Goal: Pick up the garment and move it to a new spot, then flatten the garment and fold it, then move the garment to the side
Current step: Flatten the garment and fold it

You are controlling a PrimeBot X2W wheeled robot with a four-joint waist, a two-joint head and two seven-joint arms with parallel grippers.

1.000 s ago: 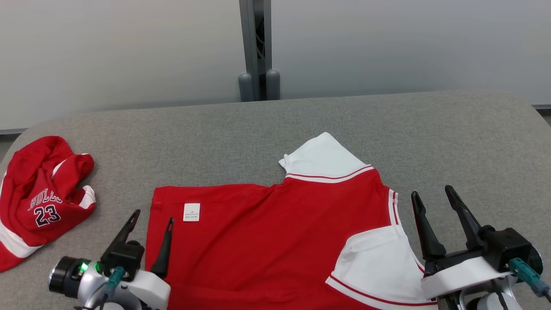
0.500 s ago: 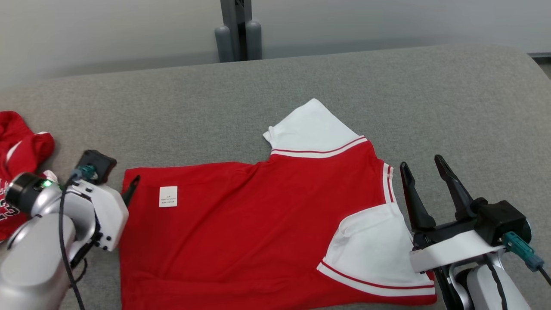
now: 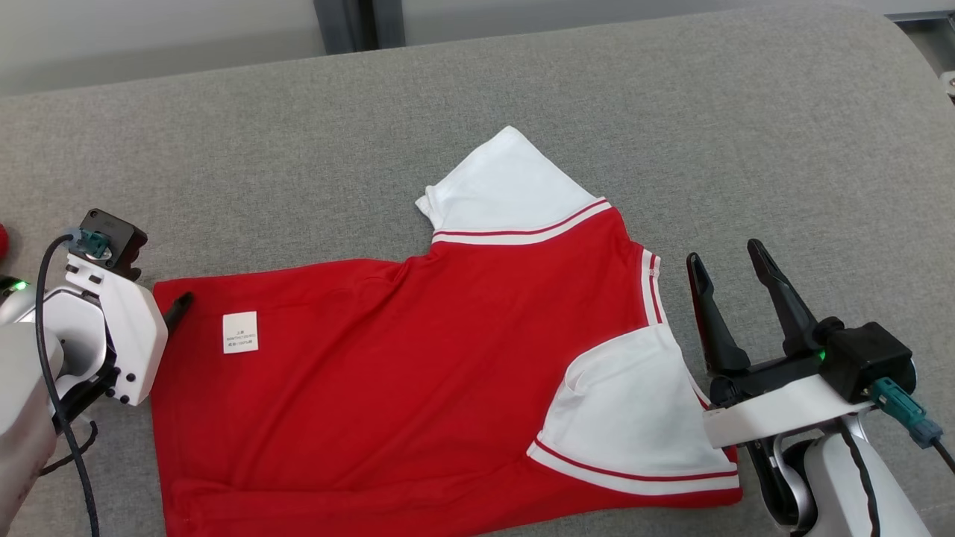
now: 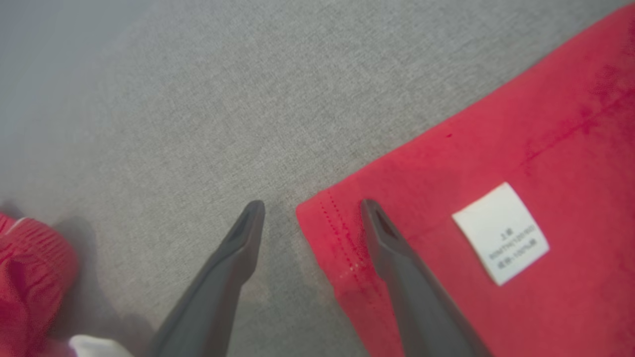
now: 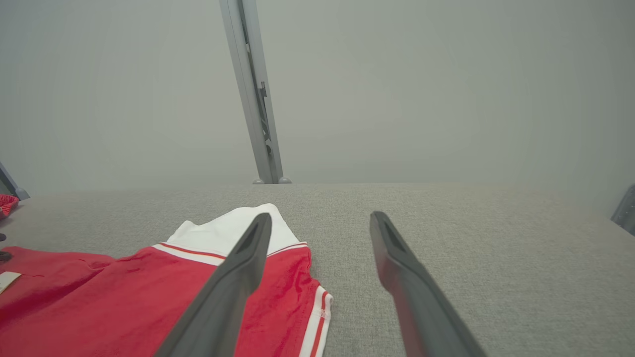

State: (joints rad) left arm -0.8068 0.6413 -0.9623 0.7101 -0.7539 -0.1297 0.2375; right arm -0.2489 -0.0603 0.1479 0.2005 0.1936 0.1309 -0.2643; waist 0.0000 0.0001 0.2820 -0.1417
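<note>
Garment (image 3: 418, 373): red shirt with white sleeves, spread on the grey table (image 3: 671, 112); white label (image 3: 240, 332) near its left hem.
Left gripper (image 4: 312, 204): jaws open, straddling the hem corner, one finger over cloth, one over bare table.
Right gripper (image 3: 724, 250): jaws open, just beside the collar edge.
Bunched red cloth (image 4: 30, 277): apart, far left.

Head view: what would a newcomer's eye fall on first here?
A bright red shirt with white sleeves lies spread across the grey table, with a small white label near its left edge. The left gripper is open at the shirt's left corner, one finger over the cloth and one over the table. The right gripper stands open just beside the shirt's right edge.
</note>
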